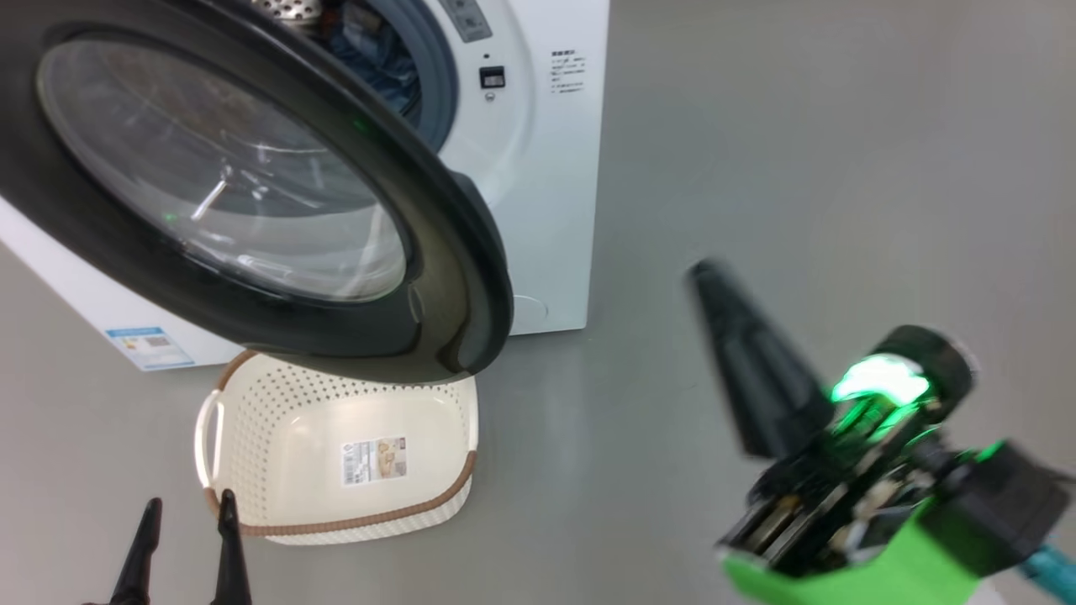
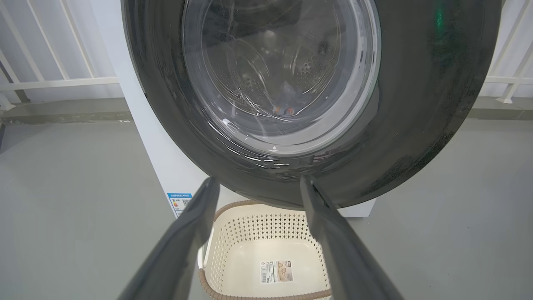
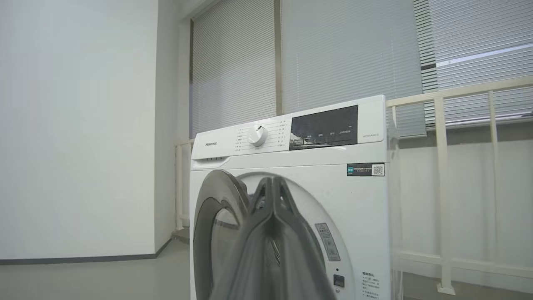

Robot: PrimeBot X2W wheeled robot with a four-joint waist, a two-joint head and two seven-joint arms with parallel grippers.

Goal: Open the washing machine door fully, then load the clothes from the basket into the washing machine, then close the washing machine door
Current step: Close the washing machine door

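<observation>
The round black washing machine door (image 1: 252, 193) stands swung out from the white washing machine (image 1: 538, 168), overhanging the cream basket (image 1: 336, 454) on the floor. The basket holds nothing but its label. Blue clothes (image 1: 378, 59) lie inside the drum behind the gasket, and show faintly through the door's glass (image 2: 283, 100). My left gripper (image 1: 187, 512) is open at the lower left, just in front of the basket's brown rim; its fingers (image 2: 195, 233) frame the basket (image 2: 266, 250) under the door (image 2: 312, 96). My right gripper (image 1: 714, 277) is shut and empty, off to the right of the door, pointing at the machine (image 3: 291, 166).
Grey floor spreads right of the machine and around the basket. A white railing (image 3: 441, 187) and window blinds stand behind the washer, and a white wall runs along its left. The open door blocks the way over the basket's far half.
</observation>
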